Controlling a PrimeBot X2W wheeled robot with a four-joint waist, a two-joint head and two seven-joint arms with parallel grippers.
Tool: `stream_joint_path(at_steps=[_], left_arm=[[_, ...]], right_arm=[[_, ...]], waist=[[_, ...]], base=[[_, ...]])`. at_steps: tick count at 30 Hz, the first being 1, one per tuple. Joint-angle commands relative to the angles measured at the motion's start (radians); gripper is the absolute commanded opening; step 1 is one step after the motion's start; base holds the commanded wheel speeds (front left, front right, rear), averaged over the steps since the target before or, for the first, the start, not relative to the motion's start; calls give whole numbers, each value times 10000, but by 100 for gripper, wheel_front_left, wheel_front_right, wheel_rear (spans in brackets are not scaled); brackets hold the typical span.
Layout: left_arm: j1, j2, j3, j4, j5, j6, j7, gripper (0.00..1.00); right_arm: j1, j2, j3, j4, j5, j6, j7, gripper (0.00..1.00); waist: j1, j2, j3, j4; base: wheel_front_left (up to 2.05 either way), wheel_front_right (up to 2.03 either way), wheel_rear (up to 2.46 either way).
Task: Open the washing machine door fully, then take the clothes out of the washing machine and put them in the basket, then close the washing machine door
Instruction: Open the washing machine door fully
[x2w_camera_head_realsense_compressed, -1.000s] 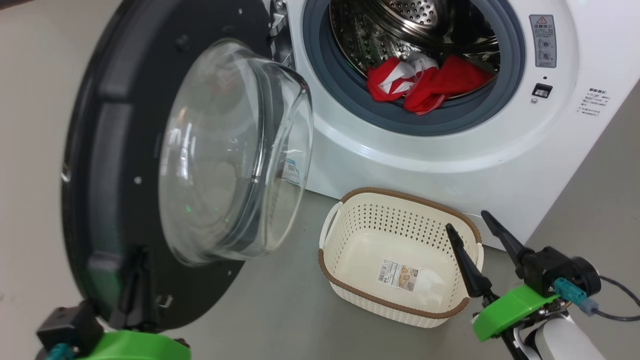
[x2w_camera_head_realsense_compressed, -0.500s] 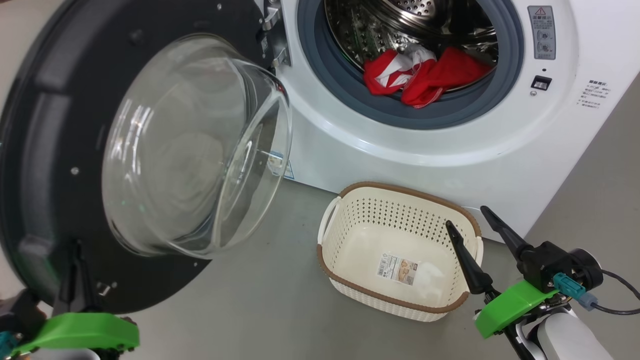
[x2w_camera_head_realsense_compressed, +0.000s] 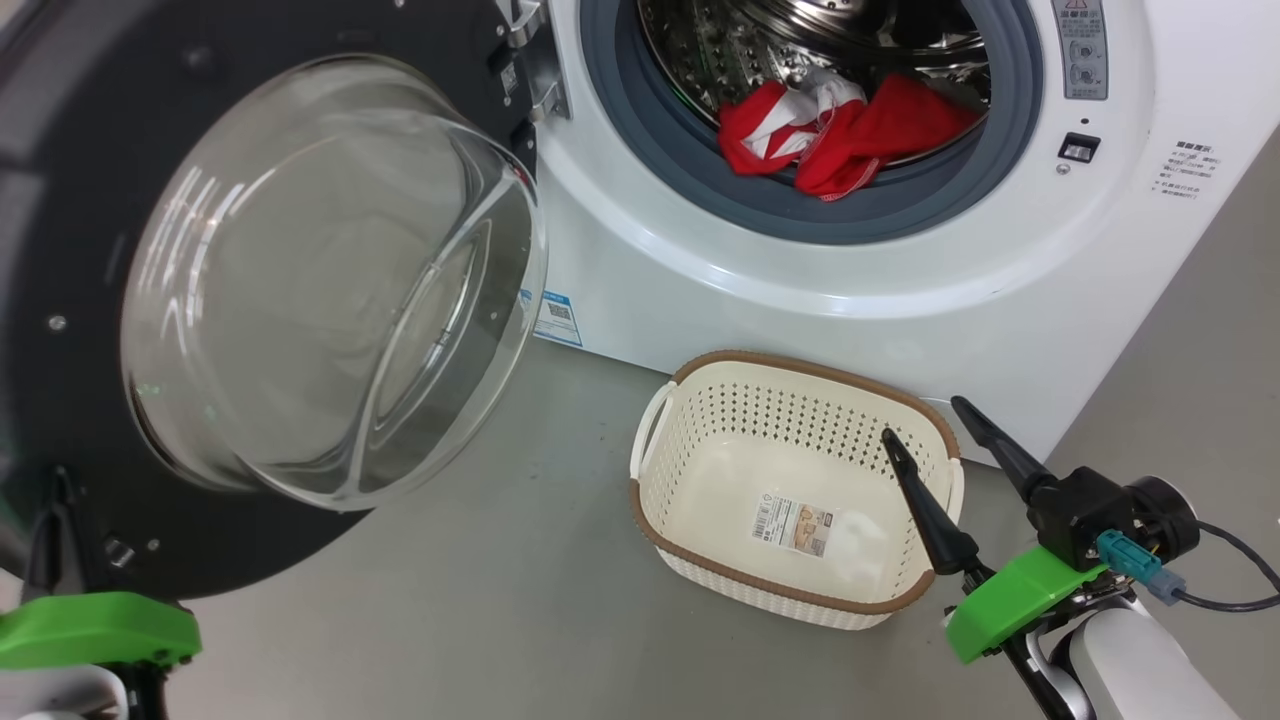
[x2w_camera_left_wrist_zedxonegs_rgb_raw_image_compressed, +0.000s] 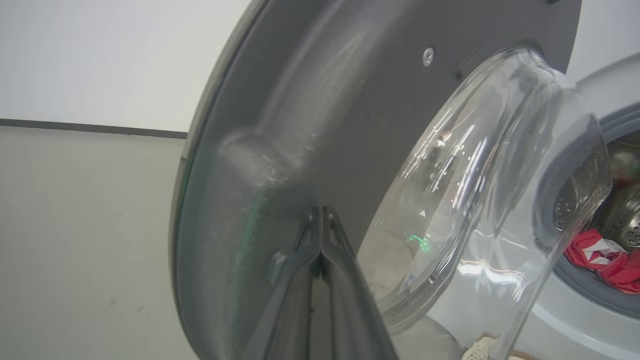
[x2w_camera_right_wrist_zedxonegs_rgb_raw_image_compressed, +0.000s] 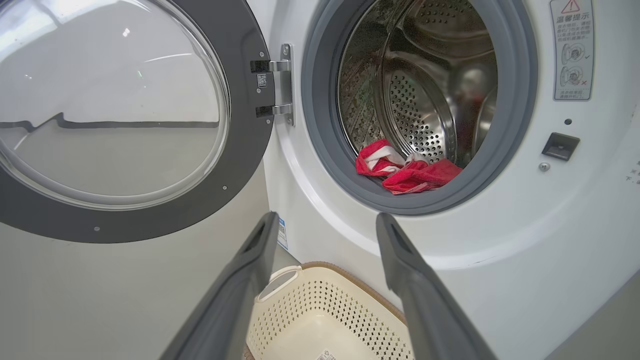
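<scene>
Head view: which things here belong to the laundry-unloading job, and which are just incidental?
Job: washing machine door, open; clothes, in the drum; washing machine; basket, no clothes in it; left gripper, shut, at the door; right gripper, open, beside the basket.
Incidental: warning sticker; blue label on the washer front; barcode label inside the basket.

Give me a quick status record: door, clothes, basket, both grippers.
door: open wide
clothes: red and white, in the drum at its front lip
basket: on floor before washer, only a label inside
left gripper: shut, tips at door's inner face
right gripper: open, holding nothing, near basket's right end
</scene>
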Motion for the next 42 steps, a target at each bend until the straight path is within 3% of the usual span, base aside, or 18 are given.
stream_joint_path(at_steps=[1,21,29,30,31,32,33,42], left_arm=[[-589,583,617,29,-102,-117,-162,0],[-2270,897,1499,2275,5,-791,-277,0],[-2078,528,1884,2078,369,-989,-278,0],[-1979,454,1911,1973,390,-1044,-278,9],[-1866,414,1903,1851,468,-1063,-278,31],[-1765,358,1891,1664,532,-1111,-278,70],[-1664,292,1869,1467,589,-1147,-278,100],[-784,-12,1451,-938,1246,-1021,-279,100]], right_arm=[[-268,-63,270,-212,-19,65,-65,100],[-482,-448,474,-208,12,65,-65,100],[-487,-389,346,-171,61,65,-65,100],[-464,-345,312,-175,63,65,-65,100],[-448,-298,284,-182,63,65,-65,100],[-432,-250,248,-192,63,65,-65,100],[-409,-196,203,-204,62,65,-65,100],[-73,239,-108,-498,54,65,-65,100]], waist=[[0,0,55,-5],[0,0,604,-179],[0,0,441,-239],[0,0,387,-246],[0,0,346,-263],[0,0,299,-273],[0,0,244,-281],[0,0,-230,-531]], base=[[0,0,0],[0,0,0],[0,0,0],[0,0,0],[0,0,0],[0,0,0],[0,0,0],[0,0,0]])
